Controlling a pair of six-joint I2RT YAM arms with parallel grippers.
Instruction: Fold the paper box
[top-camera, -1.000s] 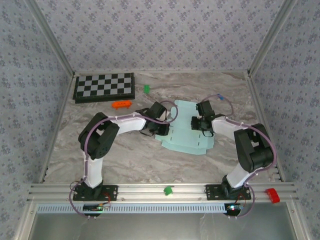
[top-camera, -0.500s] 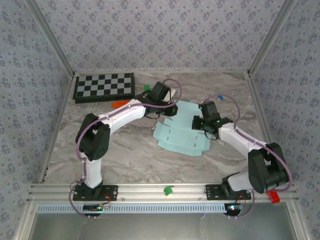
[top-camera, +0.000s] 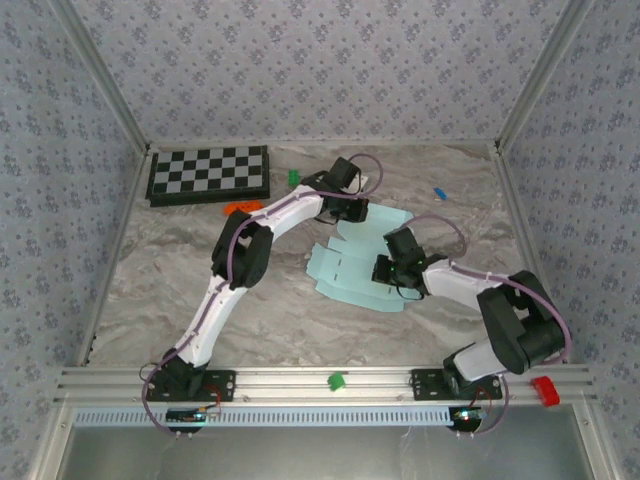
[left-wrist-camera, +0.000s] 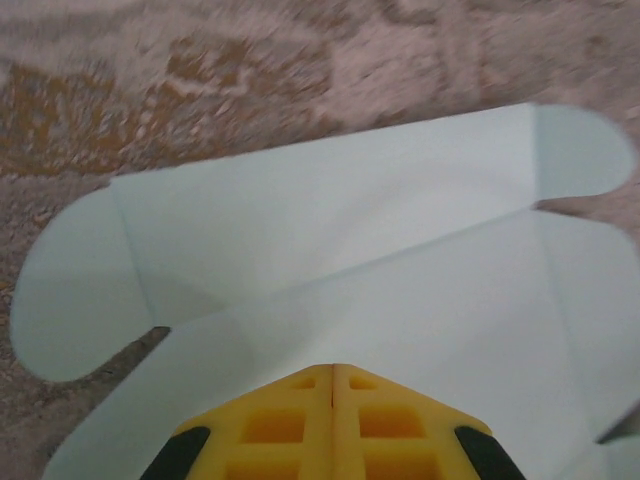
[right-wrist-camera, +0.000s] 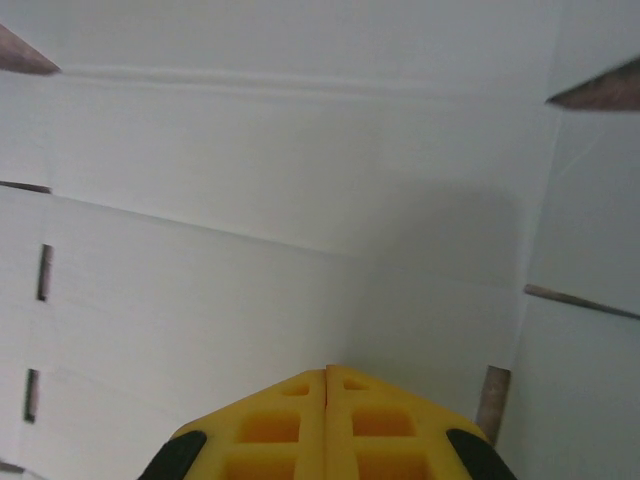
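Grey-veined marble bench (top-camera: 150, 290), boxed in by flower-patterned walls, is seen from above with the paper box (top-camera: 345, 272) lying unfolded on it as a pale blue cut-out sheet, a little right of the middle and nearer the far edge than the near one. A checkerboard (top-camera: 208, 175) is placed in the far left corner, well apart from the sheet. A small green piece (top-camera: 293, 177) and an orange piece (top-camera: 238, 208) are seen between the two, and a small blue piece (top-camera: 438, 193) lies towards the far right corner.

The left arm is stretched far across, with the left gripper (top-camera: 350, 210) placed at the sheet's far edge. The right gripper (top-camera: 385, 270) is set over the sheet's right half.

Detail lost overhead is given by the wrist cameras. At the left gripper (left-wrist-camera: 332, 368), the yellow fingertips are pressed together with nothing between them, over the card (left-wrist-camera: 350, 230). Ahead of them a long panel with a rounded tab at each end is marked off by a crease, with marble beyond. At the right gripper (right-wrist-camera: 327, 370), the fingers are likewise closed and empty, over plain card (right-wrist-camera: 250, 200) crossed by creases, with short slots along its left side. Whether either tip touches the card cannot be told.
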